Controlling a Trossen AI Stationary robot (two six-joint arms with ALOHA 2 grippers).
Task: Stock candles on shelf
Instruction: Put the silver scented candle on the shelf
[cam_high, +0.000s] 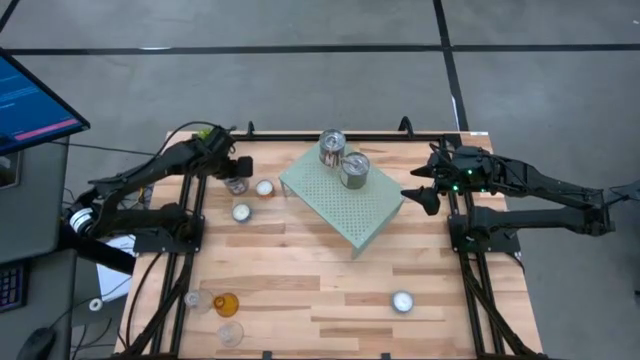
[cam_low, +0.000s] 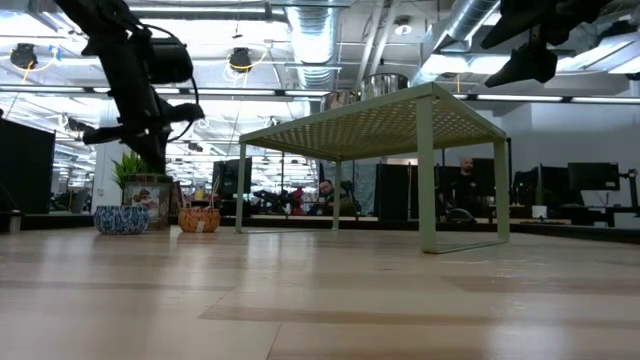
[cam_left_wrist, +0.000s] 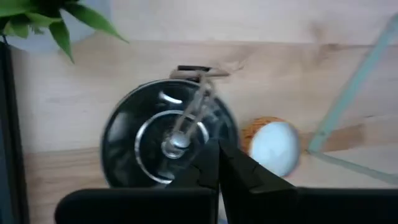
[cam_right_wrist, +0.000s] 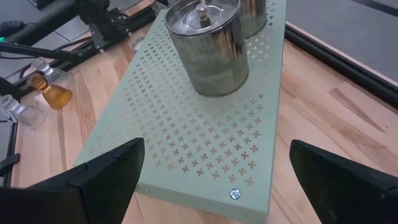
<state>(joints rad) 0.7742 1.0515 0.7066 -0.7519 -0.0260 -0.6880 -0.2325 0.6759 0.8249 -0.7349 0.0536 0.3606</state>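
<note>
Two silver tins (cam_high: 343, 158) standing on the shelf (cam_high: 350, 205) near its far corner; left gripper (cam_high: 238, 167) clenched, hovering over a third tin (cam_left_wrist: 168, 142) by the table's far left edge; right gripper (cam_high: 422, 190) released beside the shelf's right edge.

Black jointed arms, black cables

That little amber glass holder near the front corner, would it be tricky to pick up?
Probably. The amber glass holder looks smooth, so it may slip. It narrows toward one end, so a nudge could tip it. Clear glass holders stand close by and might get knocked.
</note>
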